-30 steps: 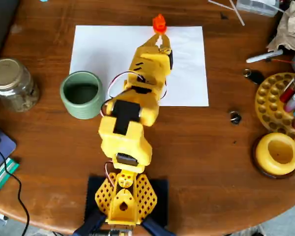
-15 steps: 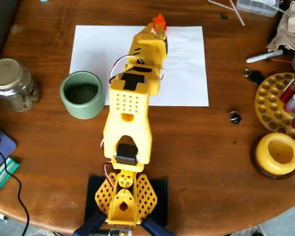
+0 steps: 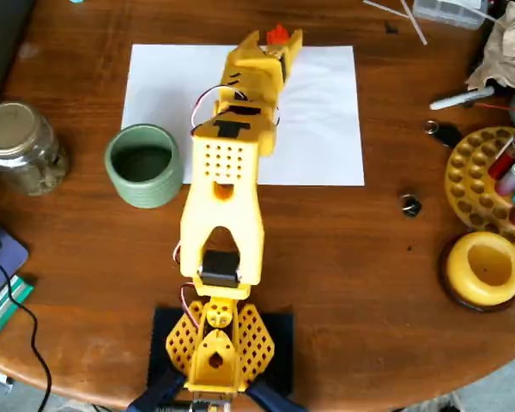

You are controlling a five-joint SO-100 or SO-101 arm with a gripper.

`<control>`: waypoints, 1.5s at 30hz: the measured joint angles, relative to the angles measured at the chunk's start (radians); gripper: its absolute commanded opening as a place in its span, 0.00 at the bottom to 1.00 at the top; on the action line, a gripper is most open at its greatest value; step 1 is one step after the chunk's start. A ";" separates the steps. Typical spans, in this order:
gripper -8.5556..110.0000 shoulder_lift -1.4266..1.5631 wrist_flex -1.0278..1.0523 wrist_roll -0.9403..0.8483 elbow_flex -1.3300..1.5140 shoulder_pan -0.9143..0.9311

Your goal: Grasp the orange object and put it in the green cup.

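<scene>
The task looks barely begun: the orange object [image 3: 277, 33] sits at the far edge of the white paper [image 3: 322, 112], between the fingers of the gripper [image 3: 273, 39], whose grip cannot be judged from above. The green cup [image 3: 142, 165] waits empty, left of the arm, on a cluttered brown wooden table [image 3: 360, 257]

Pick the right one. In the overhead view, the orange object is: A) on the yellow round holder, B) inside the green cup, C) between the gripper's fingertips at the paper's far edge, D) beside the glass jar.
C: the orange object sits between the tips of the gripper, well away from the green cup.
</scene>
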 measured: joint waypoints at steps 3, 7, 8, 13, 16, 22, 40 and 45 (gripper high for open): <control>0.29 -0.044 0.000 0.000 -0.044 -0.006; 0.29 -0.115 0.000 0.000 -0.115 -0.012; 0.29 -0.135 0.000 0.000 -0.138 -0.012; 0.28 -0.201 0.000 0.000 -0.215 -0.009; 0.24 -0.225 0.000 0.000 -0.242 0.000; 0.07 -0.318 0.000 0.000 -0.339 0.026; 0.07 -0.060 0.222 -0.009 -0.242 0.009; 0.07 -0.017 0.288 -0.031 -0.242 0.014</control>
